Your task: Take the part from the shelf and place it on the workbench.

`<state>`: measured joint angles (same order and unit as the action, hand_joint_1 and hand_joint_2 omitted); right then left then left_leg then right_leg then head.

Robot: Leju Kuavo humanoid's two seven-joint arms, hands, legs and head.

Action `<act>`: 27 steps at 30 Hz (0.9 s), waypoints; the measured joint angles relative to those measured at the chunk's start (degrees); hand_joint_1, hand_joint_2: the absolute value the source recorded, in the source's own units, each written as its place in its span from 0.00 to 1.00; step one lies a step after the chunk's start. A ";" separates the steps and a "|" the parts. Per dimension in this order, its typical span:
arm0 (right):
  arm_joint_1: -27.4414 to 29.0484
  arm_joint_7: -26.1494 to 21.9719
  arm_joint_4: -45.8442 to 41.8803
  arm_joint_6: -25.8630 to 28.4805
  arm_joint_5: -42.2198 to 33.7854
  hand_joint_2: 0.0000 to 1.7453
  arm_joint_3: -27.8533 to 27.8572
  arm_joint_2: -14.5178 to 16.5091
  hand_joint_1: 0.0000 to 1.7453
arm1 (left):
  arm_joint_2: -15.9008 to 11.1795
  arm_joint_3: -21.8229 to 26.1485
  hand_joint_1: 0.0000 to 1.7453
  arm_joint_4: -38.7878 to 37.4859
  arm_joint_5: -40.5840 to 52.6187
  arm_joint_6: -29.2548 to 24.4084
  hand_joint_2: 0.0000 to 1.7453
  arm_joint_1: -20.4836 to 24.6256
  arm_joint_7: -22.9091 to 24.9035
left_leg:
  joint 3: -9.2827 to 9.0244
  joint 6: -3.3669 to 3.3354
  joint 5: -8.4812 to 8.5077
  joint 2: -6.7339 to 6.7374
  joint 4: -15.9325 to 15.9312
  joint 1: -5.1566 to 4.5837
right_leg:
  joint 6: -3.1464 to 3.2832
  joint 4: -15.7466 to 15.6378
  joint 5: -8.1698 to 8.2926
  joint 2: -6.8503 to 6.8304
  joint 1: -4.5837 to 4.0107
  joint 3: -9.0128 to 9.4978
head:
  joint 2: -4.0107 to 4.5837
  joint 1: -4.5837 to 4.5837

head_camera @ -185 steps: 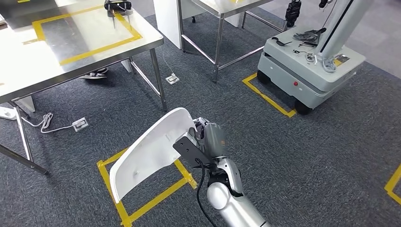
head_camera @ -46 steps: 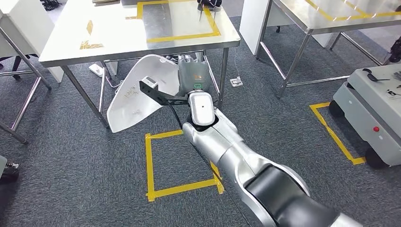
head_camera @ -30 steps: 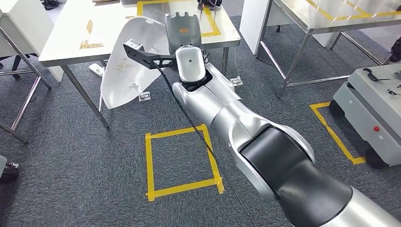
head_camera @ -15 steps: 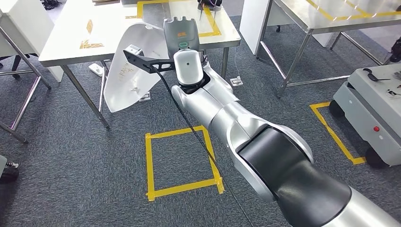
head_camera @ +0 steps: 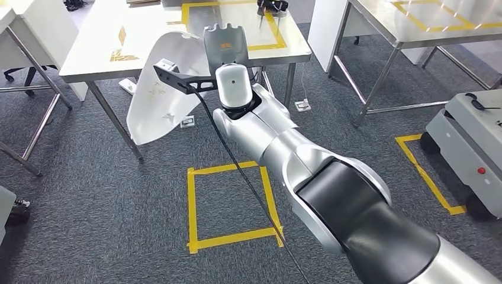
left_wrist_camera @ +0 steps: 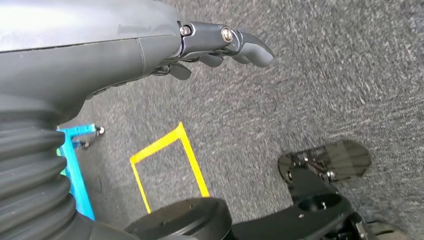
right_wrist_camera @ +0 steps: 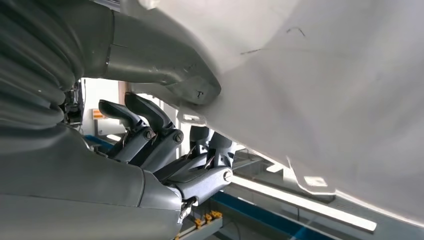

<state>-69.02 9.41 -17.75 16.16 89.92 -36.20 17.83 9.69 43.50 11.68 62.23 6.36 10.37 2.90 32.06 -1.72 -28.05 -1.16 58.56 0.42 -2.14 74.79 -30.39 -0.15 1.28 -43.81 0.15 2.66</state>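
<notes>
The large white curved plastic shell part (head_camera: 160,89) is smooth and glossy, with faint dark scuffs and small moulded tabs along its edge. I carry it raised in front of me, over the near edge of the stainless steel workbench with yellow tape outlines (head_camera: 95,50) and the grey carpet below. My right hand (head_camera: 225,47) grips the shell's edge, thumb (right_wrist_camera: 165,75) pressed against the white surface and darker fingers (right_wrist_camera: 150,135) curled in behind it. My left hand (left_wrist_camera: 150,45) hangs over the carpet, fingers (left_wrist_camera: 245,42) loosely bent, holding nothing.
</notes>
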 joint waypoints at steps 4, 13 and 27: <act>0.36 0.44 0.39 -0.13 0.01 1.00 0.00 -0.36 1.00 | 0.03 0.00 0.00 -0.02 0.02 0.00 1.00 -0.25 0.04 | -2.36 1.50 -2.32 -0.37 0.30 0.15 | 0.32 -13.09 7.39 0.02 0.05 3.66 | 0.00 -0.11; 0.58 1.27 0.56 -0.45 0.01 1.00 0.00 -0.55 1.00 | 0.00 -0.09 0.00 0.03 0.39 0.20 1.00 -0.16 -0.54 | 7.36 4.19 -2.71 0.74 15.41 0.27 | 3.16 -17.19 3.98 0.17 0.26 11.73 | 0.00 -0.84; -0.07 7.69 0.89 -1.50 -0.49 1.00 0.11 -1.71 1.00 | -0.02 -0.09 0.00 -0.09 0.42 0.20 1.00 -0.58 -0.74 | 10.75 0.26 9.54 1.12 0.56 0.03 | 0.33 -8.33 -9.51 0.37 -0.25 15.11 | 0.00 -0.84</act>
<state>-69.10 17.10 -16.87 14.66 89.43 -36.08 16.11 9.67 43.40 11.58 62.64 6.56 9.80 2.16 42.81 -1.47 -18.51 -0.04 59.12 0.44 -1.81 66.46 -39.91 0.21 1.02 -28.69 0.15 1.82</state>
